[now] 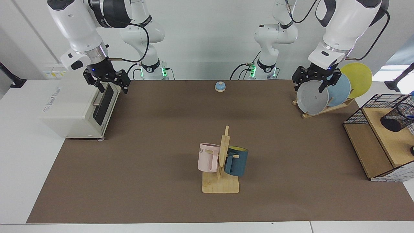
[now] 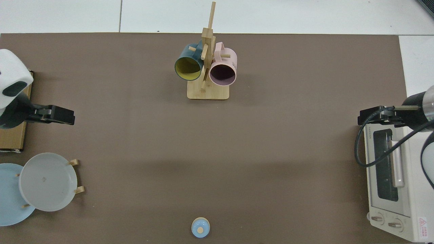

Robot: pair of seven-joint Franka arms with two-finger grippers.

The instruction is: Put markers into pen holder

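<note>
Left claw (image 1: 313, 83) hovering open and empty off to the side of the plate rack (image 1: 323, 108) at the counter's far corner. Pen holder (image 1: 395, 119) upright on the wire basket (image 1: 359, 114) beyond the counter's edge, marker (image 1: 410, 116) apparently inside. Right claw (image 1: 106, 82) waiting open by the toaster oven (image 1: 76, 110).

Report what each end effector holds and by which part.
Nothing is held. Left end effector hangs open off to the side of the plate rack; right end effector waits open by the toaster oven.
</note>
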